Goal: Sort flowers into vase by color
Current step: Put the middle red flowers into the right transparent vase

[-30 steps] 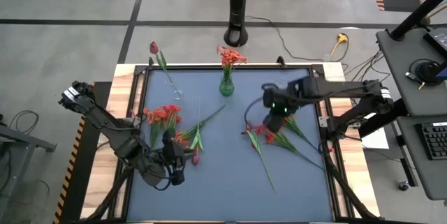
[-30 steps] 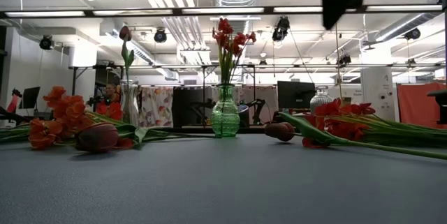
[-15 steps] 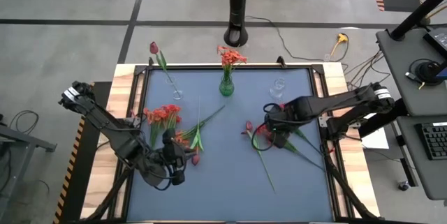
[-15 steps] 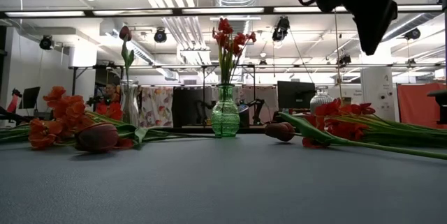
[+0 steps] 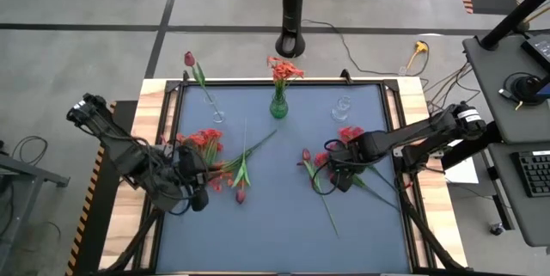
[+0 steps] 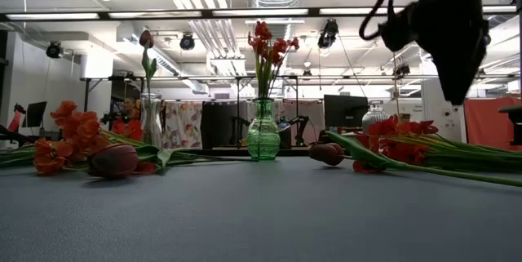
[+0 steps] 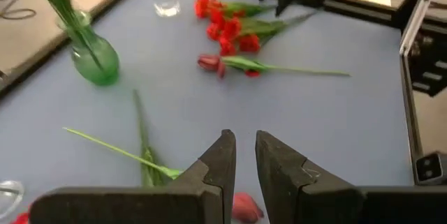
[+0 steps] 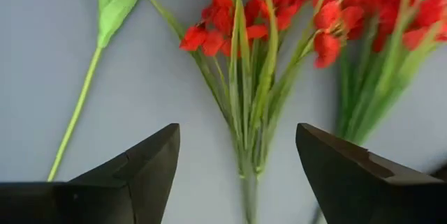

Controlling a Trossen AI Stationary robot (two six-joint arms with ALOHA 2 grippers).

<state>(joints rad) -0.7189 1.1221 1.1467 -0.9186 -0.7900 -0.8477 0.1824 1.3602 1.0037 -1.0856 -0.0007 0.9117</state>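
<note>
The right gripper (image 5: 338,175) hangs over the table's (image 5: 284,233) right half, at about three o'clock from the centre, its fingers (image 8: 133,168) spread wide with nothing between them but air; the red flowers (image 8: 241,21) lie on the mat just ahead of it, their thin green stems running between the spread tips without being touched. In the high view this bunch (image 5: 348,135) fans out toward one o'clock from the gripper, and a dark tulip bud (image 5: 306,155) on its long stem lies just beside it at nine o'clock. The left gripper (image 5: 196,197) sits over the left half, at about eight o'clock from the centre, its fingers (image 7: 222,158) nearly together and holding nothing. Orange-red flowers (image 5: 200,141) lie near it at twelve o'clock. A green vase (image 5: 278,107) with orange-red blooms stands at twelve o'clock on the table, a clear vase (image 5: 216,114) with one tulip at eleven, and an empty clear vase (image 5: 342,107) at one.
</note>
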